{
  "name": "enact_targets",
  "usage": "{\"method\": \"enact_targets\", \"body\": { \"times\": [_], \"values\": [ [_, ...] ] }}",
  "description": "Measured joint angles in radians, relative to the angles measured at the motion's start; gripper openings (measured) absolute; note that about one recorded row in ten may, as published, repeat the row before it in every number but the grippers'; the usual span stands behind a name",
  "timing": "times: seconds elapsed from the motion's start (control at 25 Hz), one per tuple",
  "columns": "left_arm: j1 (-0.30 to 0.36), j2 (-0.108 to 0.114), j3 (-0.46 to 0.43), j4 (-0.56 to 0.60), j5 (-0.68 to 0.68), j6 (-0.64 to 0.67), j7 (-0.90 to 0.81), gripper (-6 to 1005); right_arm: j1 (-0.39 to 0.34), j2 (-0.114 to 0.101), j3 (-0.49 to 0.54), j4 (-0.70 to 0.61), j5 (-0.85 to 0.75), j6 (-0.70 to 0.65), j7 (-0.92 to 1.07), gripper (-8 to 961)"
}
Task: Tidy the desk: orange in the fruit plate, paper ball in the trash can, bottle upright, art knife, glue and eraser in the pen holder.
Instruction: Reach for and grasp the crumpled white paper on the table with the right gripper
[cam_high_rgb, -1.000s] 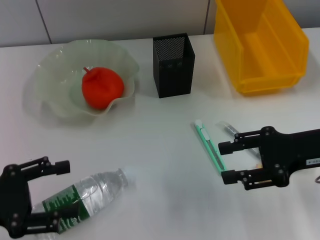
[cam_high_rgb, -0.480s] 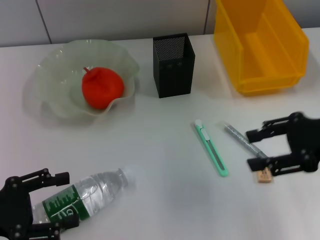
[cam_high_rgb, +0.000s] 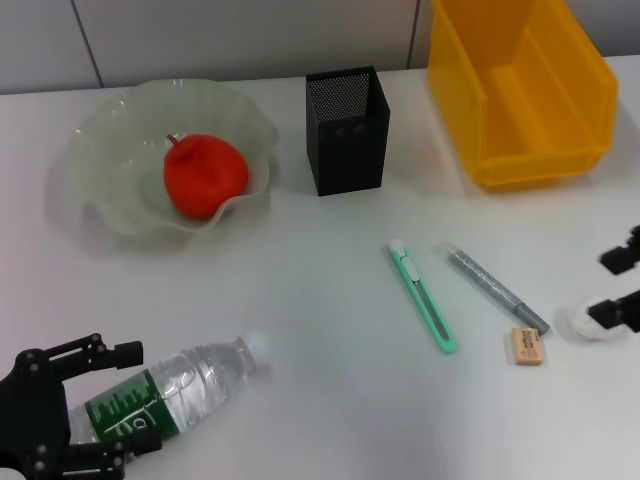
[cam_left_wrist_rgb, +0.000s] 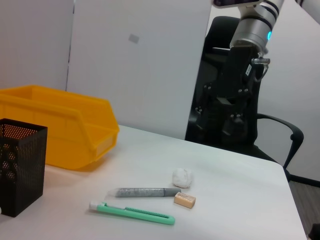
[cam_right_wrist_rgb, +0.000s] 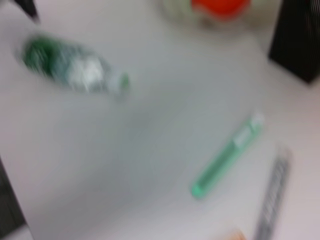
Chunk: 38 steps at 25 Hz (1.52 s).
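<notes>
The orange (cam_high_rgb: 205, 175) lies in the pale fruit plate (cam_high_rgb: 100, 130). A clear bottle (cam_high_rgb: 165, 395) with a green label lies on its side at the front left. My left gripper (cam_high_rgb: 125, 400) is open, with its fingers above the bottle's lower end. A green art knife (cam_high_rgb: 422, 295), a grey glue stick (cam_high_rgb: 497, 290), a tan eraser (cam_high_rgb: 526, 346) and a white paper ball (cam_high_rgb: 578, 322) lie at the right. My right gripper (cam_high_rgb: 600, 288) is open at the right edge, just beside the paper ball. The black mesh pen holder (cam_high_rgb: 347, 130) stands at the back centre.
A yellow bin (cam_high_rgb: 520, 90) stands at the back right. In the left wrist view the bin (cam_left_wrist_rgb: 60, 125), pen holder (cam_left_wrist_rgb: 20, 170), knife (cam_left_wrist_rgb: 132, 212), glue (cam_left_wrist_rgb: 145, 192), eraser (cam_left_wrist_rgb: 184, 199) and paper ball (cam_left_wrist_rgb: 182, 176) show, with a black chair (cam_left_wrist_rgb: 240, 130) beyond the table.
My right gripper has swung right from over the knife to the table's right edge, uncovering the glue, eraser and paper ball. My left gripper has stayed nearly still.
</notes>
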<state>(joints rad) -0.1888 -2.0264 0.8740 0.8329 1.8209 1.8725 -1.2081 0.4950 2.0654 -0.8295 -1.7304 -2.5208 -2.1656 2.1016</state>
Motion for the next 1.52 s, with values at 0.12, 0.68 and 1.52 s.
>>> {"method": "enact_targets", "body": {
  "times": [0.12,0.68,1.52],
  "values": [
    [-0.003,0.000,0.001,0.000,0.000,0.000,0.000,844,0.034,0.000,-0.102,-0.032,-0.173,-0.013,0.072,660],
    [-0.005,-0.003,-0.003,0.000,0.000,-0.001,0.028,843,0.062,0.012,-0.296,0.160,-0.393,0.203,0.201,660],
    [-0.018,-0.012,0.003,-0.005,0.000,-0.031,0.025,842,0.072,0.013,-0.297,0.455,-0.389,0.451,0.218,660]
  ]
}}
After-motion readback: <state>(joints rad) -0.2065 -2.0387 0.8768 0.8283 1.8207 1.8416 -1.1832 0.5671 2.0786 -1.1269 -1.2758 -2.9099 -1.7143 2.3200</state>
